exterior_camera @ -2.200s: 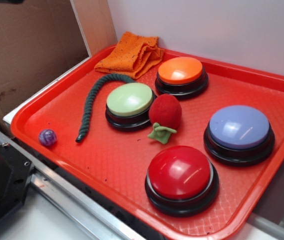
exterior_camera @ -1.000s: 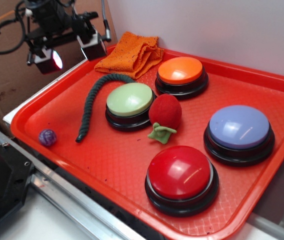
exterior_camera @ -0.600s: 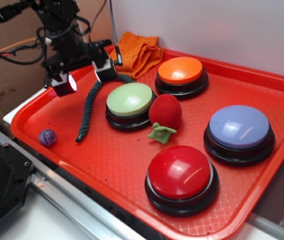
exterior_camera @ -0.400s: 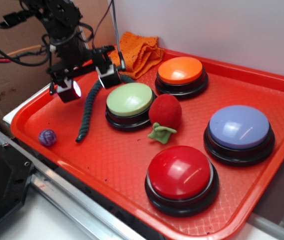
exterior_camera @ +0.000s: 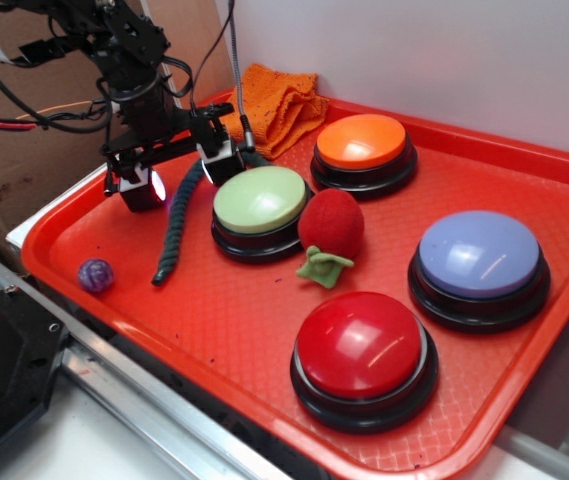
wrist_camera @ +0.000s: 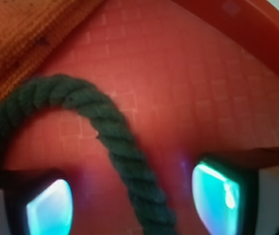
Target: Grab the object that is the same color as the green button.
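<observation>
The gripper (exterior_camera: 177,171) stands low over the far-left part of the red tray (exterior_camera: 264,320), its two fingers spread apart with the dark green twisted rope (exterior_camera: 176,225) running between them; nothing is clamped yet. In the wrist view the rope (wrist_camera: 124,156) passes between the two glowing pads (wrist_camera: 48,205), nearer the right one, and it touches neither.

The main risk, as I judge it, is the rope itself: it is floppy and lies flat on the tray floor, so if the fingers close too high they could pinch only the top strands or slide over it. Because it sits off-centre in the gap, one finger would meet it first and might roll it sideways (a twisted cord rolls easily). The right-hand finger also stands close to the pale green button (exterior_camera: 260,200), and a drift that way could bump its black base. The rope's far end curves close to the folded orange cloth (exterior_camera: 264,105), perhaps touching it, so a lift might snag or drag the cloth.

The tray is the only container. Besides the rope, the cloth and the green button, it holds:
- an orange button (exterior_camera: 362,142) at the far side
- a lavender-blue button (exterior_camera: 479,255) to the right
- a red button (exterior_camera: 361,345) nearest the camera
- a red plush strawberry (exterior_camera: 329,230) with green leaves, touching the green button's right side
- a small purple marbled ball (exterior_camera: 95,274) at the near-left edge, well apart from the rope's near end
</observation>
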{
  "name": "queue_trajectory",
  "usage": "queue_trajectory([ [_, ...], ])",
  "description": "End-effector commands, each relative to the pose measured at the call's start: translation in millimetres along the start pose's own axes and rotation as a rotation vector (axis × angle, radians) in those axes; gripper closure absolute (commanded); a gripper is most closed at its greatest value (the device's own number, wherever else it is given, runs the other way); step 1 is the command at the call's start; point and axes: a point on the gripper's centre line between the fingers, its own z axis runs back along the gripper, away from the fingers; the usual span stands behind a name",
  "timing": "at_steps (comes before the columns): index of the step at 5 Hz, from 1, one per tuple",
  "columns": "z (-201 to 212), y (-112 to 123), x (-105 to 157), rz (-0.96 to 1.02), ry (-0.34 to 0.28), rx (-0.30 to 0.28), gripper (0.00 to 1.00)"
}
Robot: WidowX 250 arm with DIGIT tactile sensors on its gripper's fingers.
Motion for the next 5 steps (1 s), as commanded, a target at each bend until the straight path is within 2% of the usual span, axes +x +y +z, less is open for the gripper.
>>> queue_trajectory([
  [1, -1, 3, 1, 0.017, -0.029, 0.029, 1.0],
  [3, 2, 2, 0, 0.02, -0.03, 0.043, 1.0],
  [4, 14, 0, -1, -0.009, -0.06, 0.079, 1.0],
  [5, 47, -7, -1, -0.127, -0.019, 0.084, 1.0],
])
